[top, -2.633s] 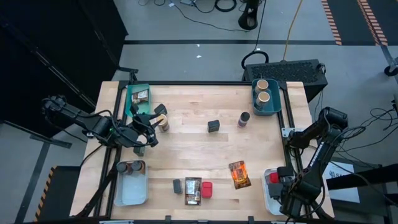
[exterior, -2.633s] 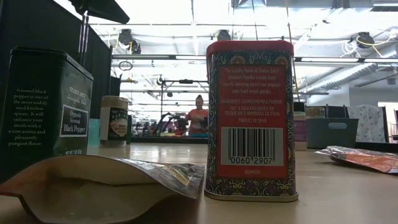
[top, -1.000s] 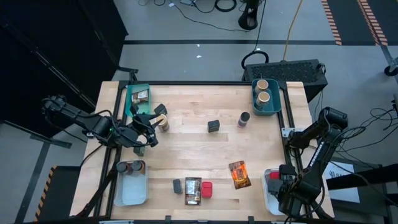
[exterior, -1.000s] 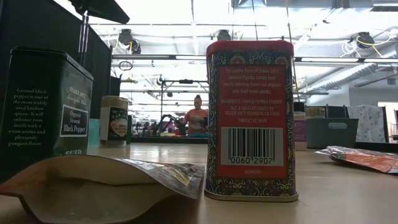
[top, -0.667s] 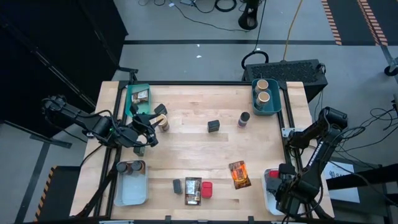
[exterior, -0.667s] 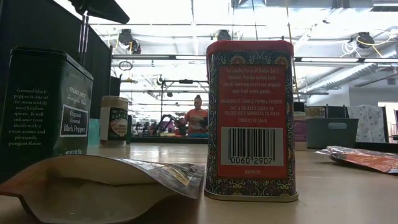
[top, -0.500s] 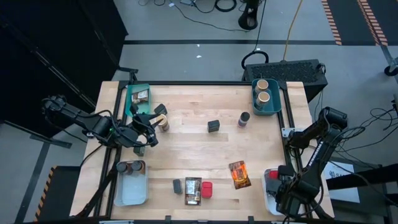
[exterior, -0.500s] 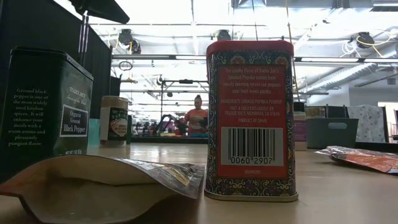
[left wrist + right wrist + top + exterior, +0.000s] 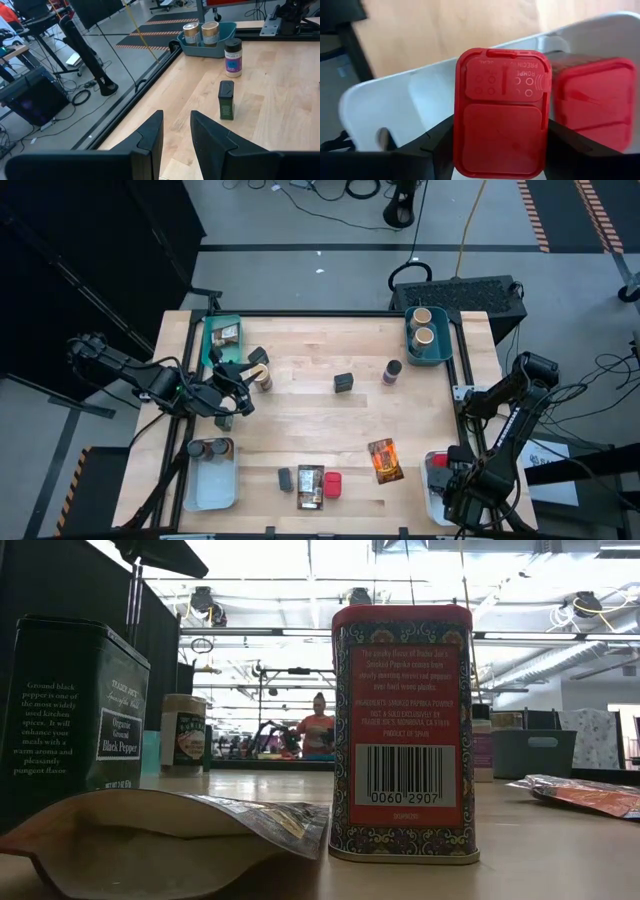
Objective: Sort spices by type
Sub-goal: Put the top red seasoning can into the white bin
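Sorting partly done: right gripper [image 9: 497, 165] jaws either side of red tin [image 9: 501, 112] in white bin [image 9: 385, 107] at 4 o'clock; left gripper [image 9: 175, 132] jaws slightly parted, empty, at 9 o'clock; several spices [image 9: 343, 383] remain loose.

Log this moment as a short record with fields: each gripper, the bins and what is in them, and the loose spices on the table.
left gripper: at the table's left side, beside a tan cylinder, fingers a little apart
right gripper: over the white bin at the near right, fingers either side of a red tin; a second red tin sits beside it
far right teal bin: two tan cylinders
far left teal bin: one packet
near left white bin: two dark jars
loose on table: dark tin, purple-label jar, orange packet
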`<action>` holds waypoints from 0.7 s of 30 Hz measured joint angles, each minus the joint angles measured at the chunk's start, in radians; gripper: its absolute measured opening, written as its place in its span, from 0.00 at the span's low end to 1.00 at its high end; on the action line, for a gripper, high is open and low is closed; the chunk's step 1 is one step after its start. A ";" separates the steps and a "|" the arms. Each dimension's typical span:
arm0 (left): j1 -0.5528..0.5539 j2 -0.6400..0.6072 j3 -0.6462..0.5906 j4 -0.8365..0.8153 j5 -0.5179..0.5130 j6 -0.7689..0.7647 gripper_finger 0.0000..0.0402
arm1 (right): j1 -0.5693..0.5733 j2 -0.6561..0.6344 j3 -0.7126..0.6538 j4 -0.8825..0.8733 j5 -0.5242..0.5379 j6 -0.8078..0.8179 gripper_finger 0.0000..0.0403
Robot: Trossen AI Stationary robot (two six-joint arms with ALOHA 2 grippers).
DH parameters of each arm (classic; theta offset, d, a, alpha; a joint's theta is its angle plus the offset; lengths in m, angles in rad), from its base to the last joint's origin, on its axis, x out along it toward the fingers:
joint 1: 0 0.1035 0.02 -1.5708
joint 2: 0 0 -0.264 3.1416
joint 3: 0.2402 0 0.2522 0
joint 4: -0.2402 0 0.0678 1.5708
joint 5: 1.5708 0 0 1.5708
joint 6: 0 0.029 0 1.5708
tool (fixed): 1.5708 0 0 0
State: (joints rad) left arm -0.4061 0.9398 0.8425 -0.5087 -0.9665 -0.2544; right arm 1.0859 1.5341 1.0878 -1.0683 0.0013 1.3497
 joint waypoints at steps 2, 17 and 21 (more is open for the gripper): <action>0.000 0.000 0.000 0.000 0.000 0.000 0.25 | 0.000 0.000 0.000 0.003 0.002 0.001 0.59; 0.001 0.000 0.000 0.000 -0.001 0.000 0.25 | 0.000 -0.004 0.000 -0.005 -0.240 -0.099 0.69; 0.001 0.000 0.000 0.000 -0.006 0.000 0.25 | 0.000 -0.010 0.000 -0.031 -0.297 -0.080 0.68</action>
State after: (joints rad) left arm -0.4053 0.9397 0.8428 -0.5089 -0.9725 -0.2543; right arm 1.0863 1.5238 1.0882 -1.0995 -0.2959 1.2701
